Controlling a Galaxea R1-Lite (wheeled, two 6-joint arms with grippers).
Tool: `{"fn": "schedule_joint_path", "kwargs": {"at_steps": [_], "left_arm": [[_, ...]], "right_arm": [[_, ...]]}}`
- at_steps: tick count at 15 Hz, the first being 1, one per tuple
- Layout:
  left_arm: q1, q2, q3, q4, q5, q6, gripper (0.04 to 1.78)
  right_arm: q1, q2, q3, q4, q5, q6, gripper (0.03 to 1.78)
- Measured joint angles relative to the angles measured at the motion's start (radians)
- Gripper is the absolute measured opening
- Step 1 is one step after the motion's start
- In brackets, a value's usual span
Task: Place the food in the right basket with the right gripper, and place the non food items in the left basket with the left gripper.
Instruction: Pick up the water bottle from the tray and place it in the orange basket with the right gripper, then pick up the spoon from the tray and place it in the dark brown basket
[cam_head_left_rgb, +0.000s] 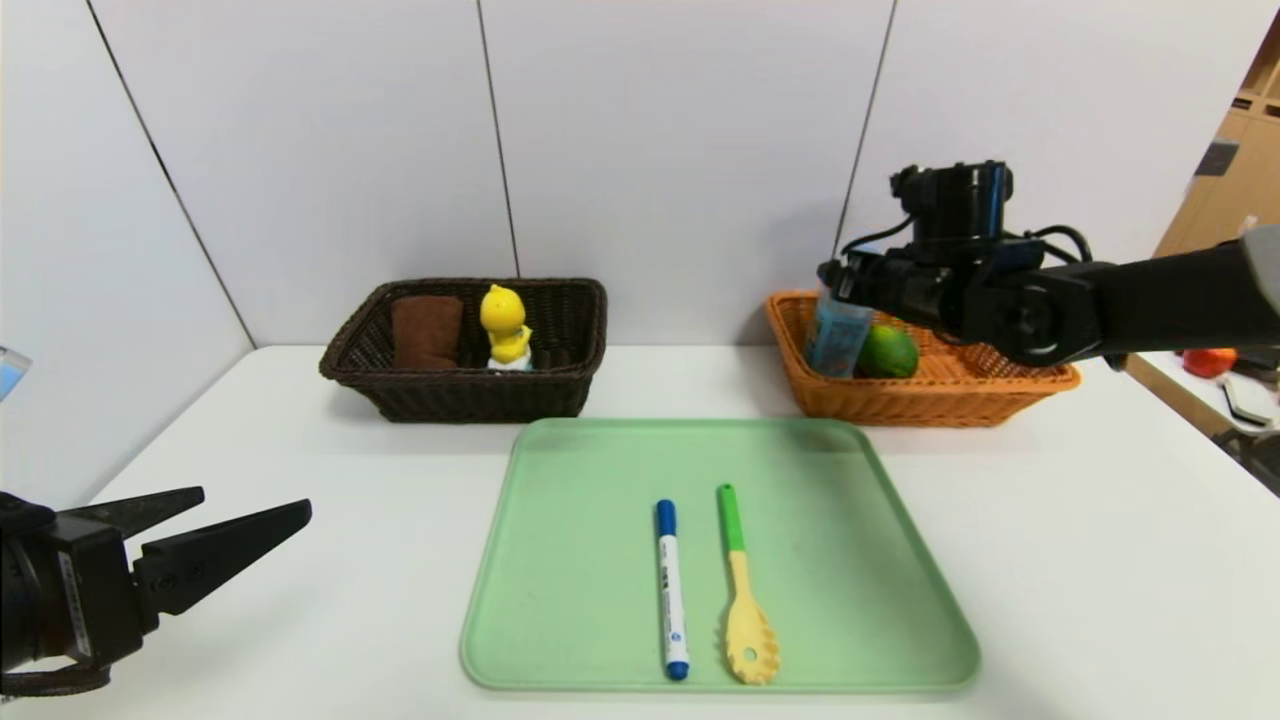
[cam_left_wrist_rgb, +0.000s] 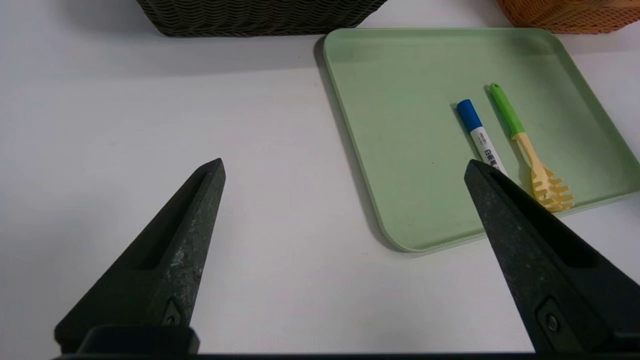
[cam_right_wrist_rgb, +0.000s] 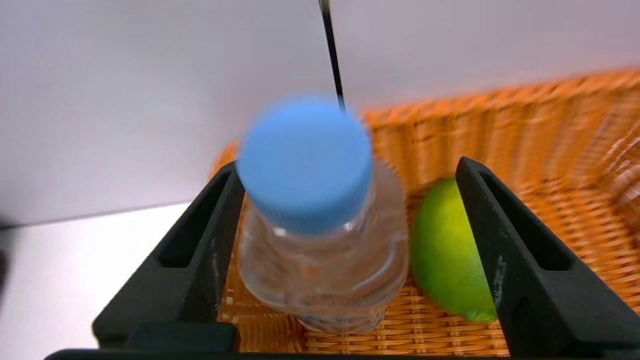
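Note:
A clear bottle with a blue cap (cam_head_left_rgb: 835, 340) stands in the orange right basket (cam_head_left_rgb: 950, 395) beside a green lime (cam_head_left_rgb: 886, 352). My right gripper (cam_head_left_rgb: 835, 280) is open above the basket, its jaws straddling the bottle (cam_right_wrist_rgb: 320, 240) and the lime (cam_right_wrist_rgb: 445, 260). A blue marker (cam_head_left_rgb: 671, 590) and a yellow pasta spoon with a green handle (cam_head_left_rgb: 742, 600) lie side by side on the green tray (cam_head_left_rgb: 600, 480). My left gripper (cam_head_left_rgb: 257, 500) is open and empty over the table at the near left, short of the tray (cam_left_wrist_rgb: 400, 150).
The dark left basket (cam_head_left_rgb: 470, 395) holds a brown cloth (cam_head_left_rgb: 427, 330) and a yellow duck toy (cam_head_left_rgb: 505, 325). Both baskets stand against the white wall behind the tray. A red-orange object (cam_head_left_rgb: 1208, 362) lies beyond the table's right edge.

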Motion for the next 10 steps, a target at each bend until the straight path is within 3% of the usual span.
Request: {"fn": "schedule_joint_path", "kwargs": {"at_steps": [3, 5, 8, 10], "left_arm": [[0.000, 0.000, 0.003, -0.001, -0.005, 0.001, 1.69], [-0.001, 0.004, -0.001, -0.002, -0.007, 0.001, 1.69], [-0.001, 0.008, -0.002, -0.002, -0.007, 0.001, 1.69], [-0.001, 0.005, 0.001, -0.002, -0.003, 0.000, 1.69]], "right_arm": [[0.009, -0.116, -0.050, 0.118, 0.005, -0.053, 1.53], [0.031, -0.188, -0.087, 0.305, 0.007, -0.048, 1.57], [0.103, -0.257, -0.121, 0.632, 0.027, 0.047, 1.62], [0.167, -0.275, -0.134, 0.847, 0.077, 0.148, 1.64]]}}
